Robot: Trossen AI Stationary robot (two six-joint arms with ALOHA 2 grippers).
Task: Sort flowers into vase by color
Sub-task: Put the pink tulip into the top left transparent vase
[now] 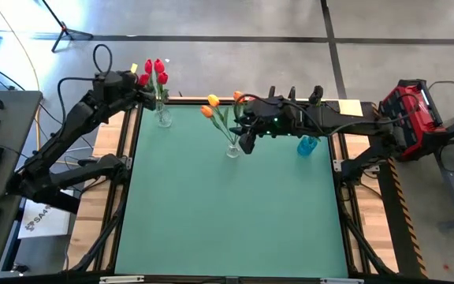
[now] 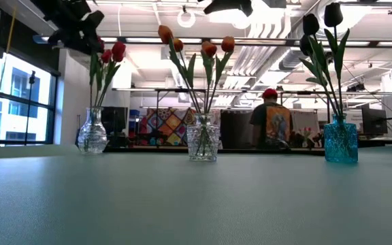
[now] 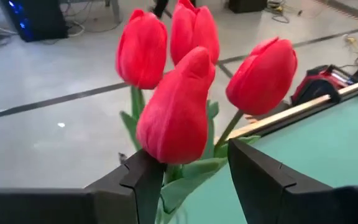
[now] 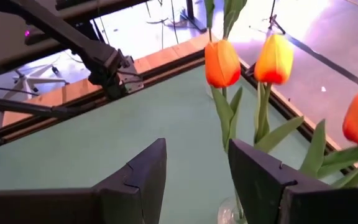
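Left wrist view shows my left claw (image 3: pixel 191 180) open, fingers either side of the red tulips (image 3: pixel 176 112), which stand upright in the clear vase (image 1: pixel 164 118) directly beneath. I judge them released; the exit is back away from the stems. My right claw (image 4: pixel 194 180) is open just beside the orange tulips (image 4: pixel 222 62) in the middle vase (image 1: pixel 233 150); dark tulips (image 2: pixel 322 27) fill the blue vase (image 2: pixel 340 141)
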